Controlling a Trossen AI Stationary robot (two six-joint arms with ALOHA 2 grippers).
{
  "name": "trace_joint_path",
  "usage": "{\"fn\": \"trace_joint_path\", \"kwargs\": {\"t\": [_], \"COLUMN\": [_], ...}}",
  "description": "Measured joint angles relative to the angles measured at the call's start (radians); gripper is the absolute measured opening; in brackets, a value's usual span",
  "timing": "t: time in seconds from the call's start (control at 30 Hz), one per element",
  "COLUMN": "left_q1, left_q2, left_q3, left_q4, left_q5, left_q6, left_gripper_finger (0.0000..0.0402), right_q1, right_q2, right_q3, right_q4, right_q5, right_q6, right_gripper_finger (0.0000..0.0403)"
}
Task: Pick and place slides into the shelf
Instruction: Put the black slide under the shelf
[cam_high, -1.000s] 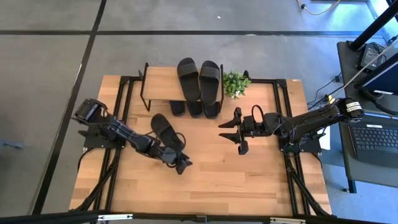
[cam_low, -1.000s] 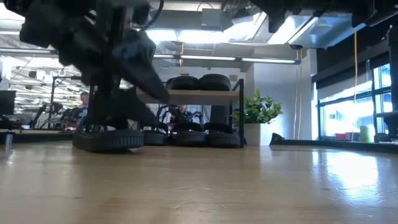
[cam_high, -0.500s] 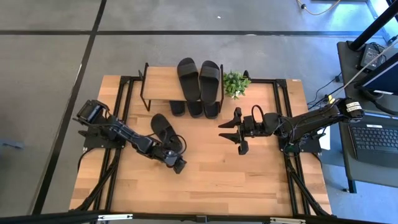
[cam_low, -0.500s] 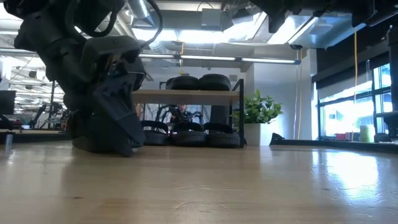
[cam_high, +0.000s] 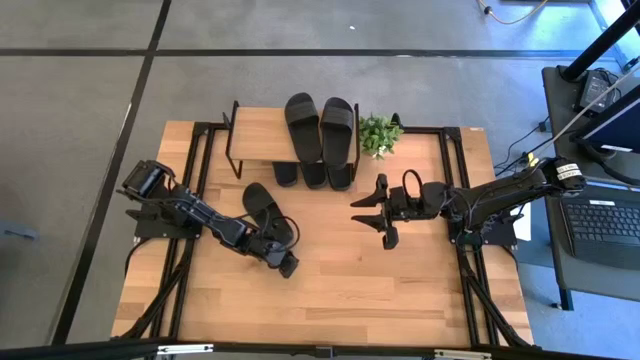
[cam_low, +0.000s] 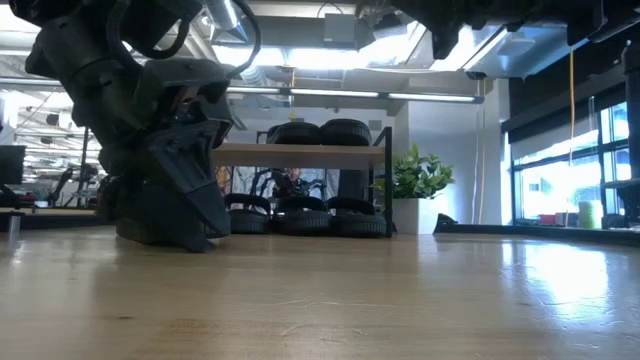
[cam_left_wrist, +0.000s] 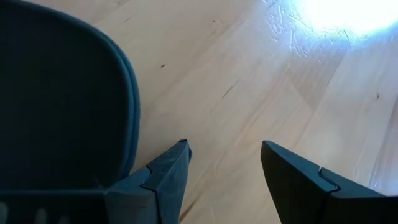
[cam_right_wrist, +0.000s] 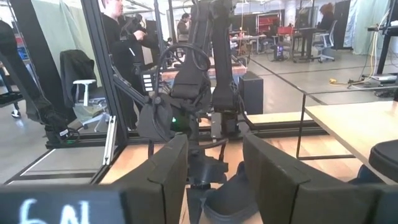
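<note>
Hovering low over the worktop (cam_high: 340, 280), the left end effector (cam_high: 283, 262) is sitting with its fingers (cam_left_wrist: 163, 180) spread, nothing between them, just beside the near end of the loose slide (cam_high: 262, 210) lying flat on the boards. That slide is looking like soft, light rubber that is likely bending under a pinch and gripping rather than slipping, so the wide strap band or the sole's edge seems the surest hold. Farther off, the shelf (cam_high: 262, 133) is carrying two slides on top (cam_high: 320, 125) and more underneath. Waiting mid-worktop, the right end effector (cam_high: 378, 213) is also holding its fingers apart.
</note>
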Motion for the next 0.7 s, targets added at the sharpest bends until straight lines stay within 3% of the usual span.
{"fn": "trace_joint_path", "kwargs": {"t": [0.43,0.7], "left_q1": [-0.006,-0.06], "left_q2": [0.001,0.002], "left_q3": [-0.001,-0.002], "left_q4": [-0.032,-0.112], "left_q5": [-0.086,-0.223], "left_q6": [-0.185,-0.331], "left_gripper_finger": [0.0194,0.0194], "right_q1": [0.0,0.0], "right_q2": [0.0,0.0], "right_q3": [0.0,0.0], "right_q4": [-0.006,-0.013], "right_q5": [0.0,0.0], "right_q6": [0.0,-0.021], "right_gripper_finger": [0.0156,0.0156]}}
